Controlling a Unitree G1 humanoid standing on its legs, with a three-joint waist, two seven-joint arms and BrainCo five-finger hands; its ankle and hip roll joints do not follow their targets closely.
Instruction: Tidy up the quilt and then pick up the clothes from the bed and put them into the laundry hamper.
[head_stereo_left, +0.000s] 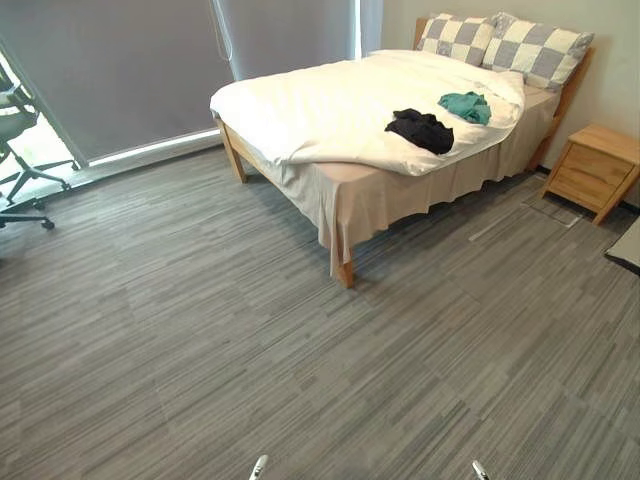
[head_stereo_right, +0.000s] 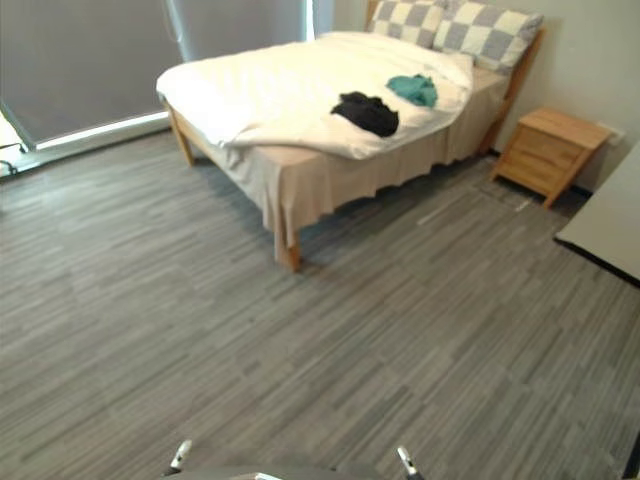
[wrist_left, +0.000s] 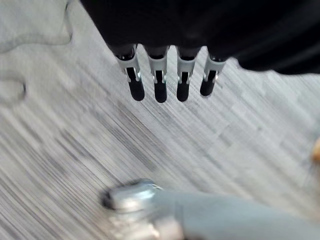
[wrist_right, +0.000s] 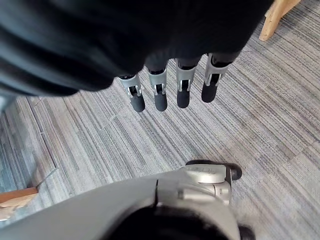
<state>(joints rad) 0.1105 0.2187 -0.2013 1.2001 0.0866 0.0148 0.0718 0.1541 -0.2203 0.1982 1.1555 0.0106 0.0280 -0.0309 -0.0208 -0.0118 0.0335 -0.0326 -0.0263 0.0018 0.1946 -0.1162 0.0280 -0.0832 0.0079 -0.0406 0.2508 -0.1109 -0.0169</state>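
A wooden bed (head_stereo_left: 345, 268) stands across the room with a cream quilt (head_stereo_left: 330, 110) spread over it, its near edge hanging askew. A black garment (head_stereo_left: 421, 129) and a teal garment (head_stereo_left: 465, 106) lie on the quilt toward the pillow end. My left hand (wrist_left: 160, 82) hangs above the bare floor with its fingers straight and nothing in it. In its own wrist view my right hand (wrist_right: 170, 87) is likewise open over the floor, far from the bed.
Two checked pillows (head_stereo_left: 500, 45) lean on the headboard. A wooden nightstand (head_stereo_left: 592, 168) stands to the right of the bed. An office chair (head_stereo_left: 15, 150) is at the far left by the curtained window (head_stereo_left: 120, 70). Grey plank floor (head_stereo_left: 300, 370) lies between me and the bed.
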